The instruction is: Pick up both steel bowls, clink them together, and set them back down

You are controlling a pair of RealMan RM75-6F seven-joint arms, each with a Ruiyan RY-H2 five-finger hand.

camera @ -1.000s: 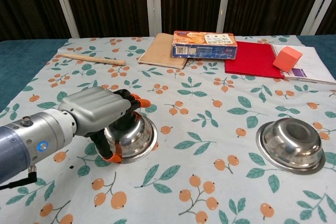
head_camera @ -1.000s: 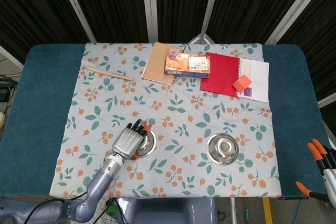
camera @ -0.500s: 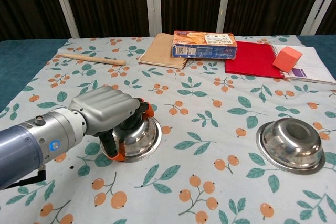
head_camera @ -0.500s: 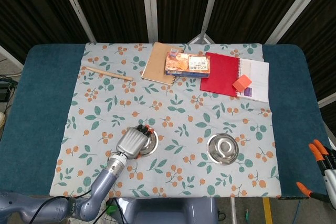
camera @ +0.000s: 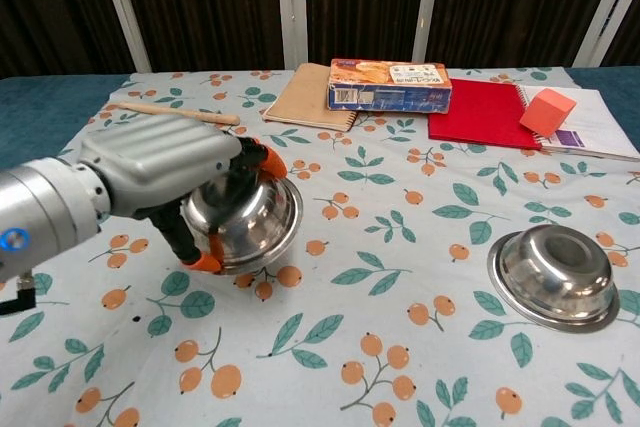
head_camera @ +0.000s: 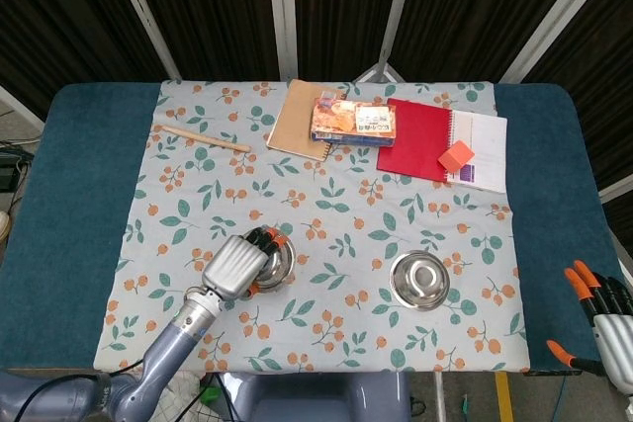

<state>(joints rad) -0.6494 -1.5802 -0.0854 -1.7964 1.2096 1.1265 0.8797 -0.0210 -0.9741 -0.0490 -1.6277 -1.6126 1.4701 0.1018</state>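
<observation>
My left hand (camera: 165, 172) grips a steel bowl (camera: 250, 222) from above and holds it tilted, lifted off the floral cloth; the same hand (head_camera: 237, 264) and bowl (head_camera: 277, 258) show in the head view at the lower left. A second steel bowl (camera: 556, 272) lies upside down on the cloth at the right (head_camera: 419, 280), untouched. My right hand (head_camera: 599, 315) shows only at the lower right edge of the head view, off the table, its orange-tipped fingers spread with nothing in them.
At the back lie a brown notebook (head_camera: 302, 118), a snack box (head_camera: 353, 121), a red notebook (head_camera: 415, 139), an orange block (head_camera: 455, 156) on white paper, and a wooden stick (head_camera: 201, 138). The floral cloth (head_camera: 326, 214) covers the blue table.
My left hand closed over the left bowl and raised it off the cloth, tilting it. The right hand edged slightly further into view at the lower right.
</observation>
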